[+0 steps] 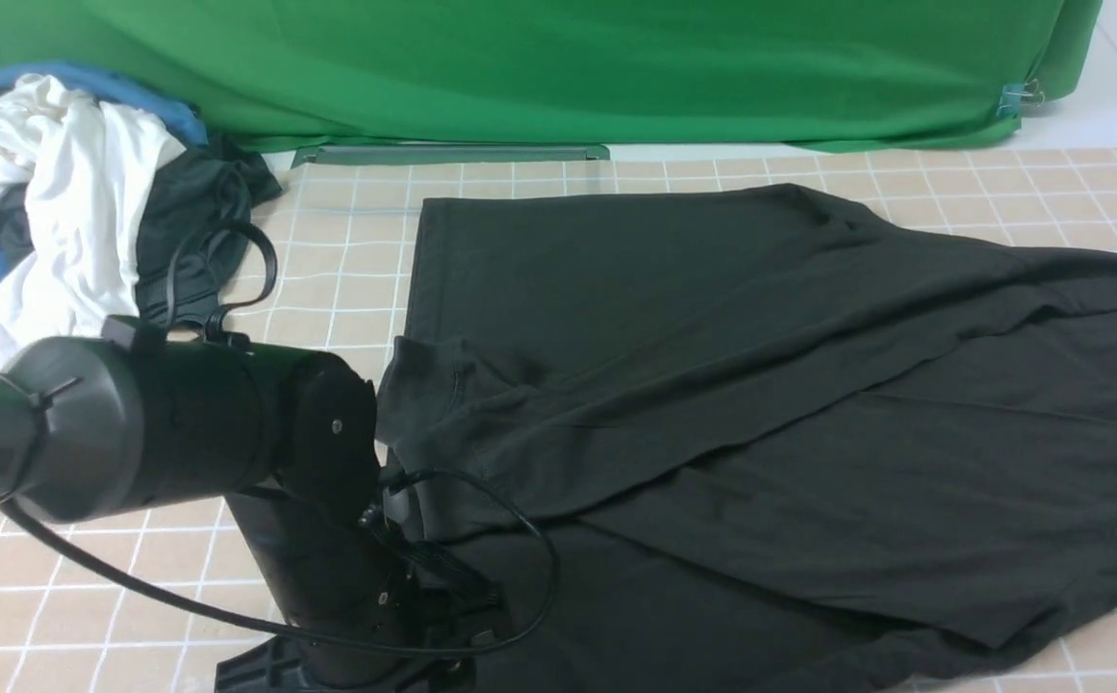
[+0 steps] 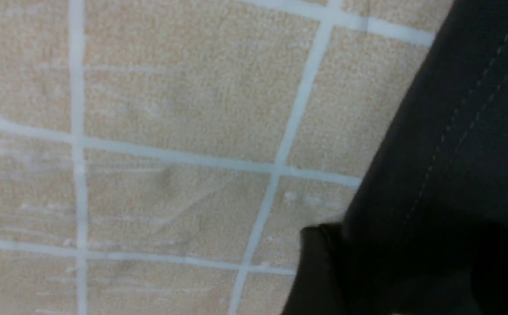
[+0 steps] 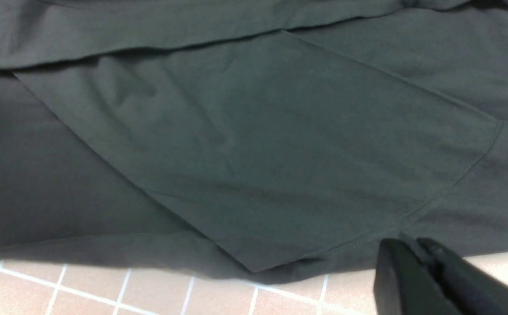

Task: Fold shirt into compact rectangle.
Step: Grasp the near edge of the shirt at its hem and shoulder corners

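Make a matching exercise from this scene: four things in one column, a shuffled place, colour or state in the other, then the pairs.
1. shirt
2. white garment
3. backdrop
4. right gripper

A. green, hung at the back
B. shut, held well above the shirt
C. heaped at the far left
D. black, spread out, partly folded

Pairs: 1-D, 2-C, 3-A, 4-B

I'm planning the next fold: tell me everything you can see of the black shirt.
The shirt is large, black, soft knit with stitched hems. It lies flat on the tiled surface, partly folded: overlapping layers run diagonally, with a sleeve folded in at the left. No print shows. The right gripper, jaws shut, hovers well above it, not touching. The left arm crosses its left edge in the front view.
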`<control>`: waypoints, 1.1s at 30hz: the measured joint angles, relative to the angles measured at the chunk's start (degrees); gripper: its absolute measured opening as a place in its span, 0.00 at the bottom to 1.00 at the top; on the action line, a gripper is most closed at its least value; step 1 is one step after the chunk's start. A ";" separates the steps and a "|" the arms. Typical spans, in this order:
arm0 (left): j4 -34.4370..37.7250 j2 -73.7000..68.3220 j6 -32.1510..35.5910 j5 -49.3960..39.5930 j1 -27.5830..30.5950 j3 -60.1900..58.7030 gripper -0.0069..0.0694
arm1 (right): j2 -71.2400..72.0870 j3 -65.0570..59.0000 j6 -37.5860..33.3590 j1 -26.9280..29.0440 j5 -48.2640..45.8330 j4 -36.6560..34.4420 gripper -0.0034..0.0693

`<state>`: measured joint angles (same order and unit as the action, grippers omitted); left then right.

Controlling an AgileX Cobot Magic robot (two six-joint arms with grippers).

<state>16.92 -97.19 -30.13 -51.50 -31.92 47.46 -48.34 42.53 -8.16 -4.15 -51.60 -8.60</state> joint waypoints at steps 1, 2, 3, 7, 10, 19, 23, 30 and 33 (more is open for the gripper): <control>-0.50 -0.13 0.76 -0.65 0.00 0.13 0.53 | 0.00 0.00 0.00 0.00 0.00 0.00 0.09; -1.14 -0.13 1.69 -1.50 0.00 0.63 0.42 | 0.00 0.00 0.00 0.00 0.00 0.00 0.09; -1.55 -0.13 2.19 -2.07 0.05 1.04 0.34 | 0.00 0.00 0.00 0.00 -0.13 0.00 0.09; 0.03 0.17 4.29 -2.56 -0.06 2.85 0.14 | -0.11 0.00 0.00 0.00 -4.44 -0.86 0.09; -1.59 1.77 6.11 -6.54 0.00 5.48 0.13 | -0.52 -0.20 0.00 -0.07 -8.95 -3.05 0.12; -3.98 2.39 9.39 -9.95 5.41 6.30 0.13 | -6.10 -10.55 0.19 -10.17 -3.91 -1.50 0.49; -4.03 2.39 11.50 -10.36 8.23 6.30 0.13 | -11.19 -11.63 4.02 -16.75 -1.27 4.39 0.63; -4.03 2.39 14.63 -11.97 13.00 6.42 0.13 | -19.28 -11.63 5.84 -25.94 4.02 10.48 0.80; -4.03 2.39 15.15 -12.03 14.67 6.47 0.13 | -22.62 -11.50 6.02 -29.34 6.78 13.43 0.84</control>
<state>12.89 -94.80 -14.98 -63.53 -17.25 53.93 -70.95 31.03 -2.14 -33.50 -44.82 4.83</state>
